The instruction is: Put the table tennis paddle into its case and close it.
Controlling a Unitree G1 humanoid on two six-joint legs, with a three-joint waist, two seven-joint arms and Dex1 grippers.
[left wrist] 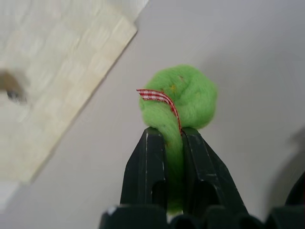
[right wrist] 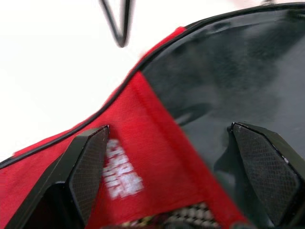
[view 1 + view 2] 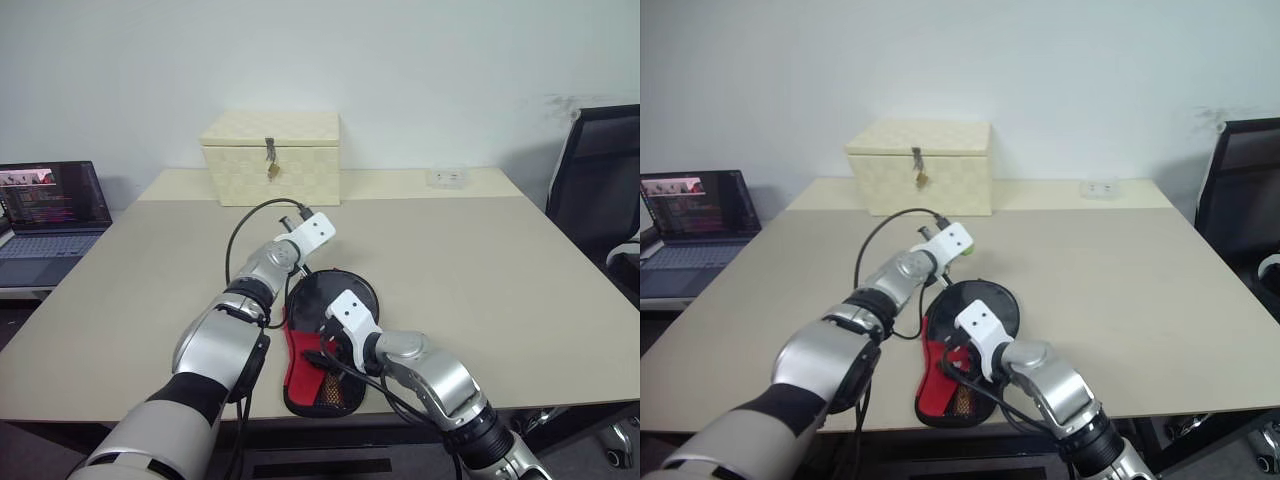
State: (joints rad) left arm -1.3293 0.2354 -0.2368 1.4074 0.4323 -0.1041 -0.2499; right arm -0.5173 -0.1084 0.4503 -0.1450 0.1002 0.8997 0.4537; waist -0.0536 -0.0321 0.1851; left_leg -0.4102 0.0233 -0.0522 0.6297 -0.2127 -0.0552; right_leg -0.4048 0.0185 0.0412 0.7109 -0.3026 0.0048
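The case (image 3: 340, 292) lies on the table near the front edge, black at its round end and red toward the narrow end, where mesh lining (image 3: 335, 392) shows. My left gripper (image 1: 169, 131) is shut on the fuzzy green zipper pull (image 1: 188, 93), which carries a red checked ribbon and is held up just beyond the case's round end (image 3: 967, 250). My right gripper (image 2: 169, 126) hovers open over the case, its fingers wide apart above the red fabric and white logo (image 2: 121, 174). I cannot make out the paddle apart from the case.
A cream woven box (image 3: 272, 155) with a metal latch stands at the back of the table (image 3: 500, 260). An open laptop (image 3: 50, 205) sits off to the left, a black chair (image 3: 600, 190) to the right. A black cable (image 3: 240, 235) loops off my left wrist.
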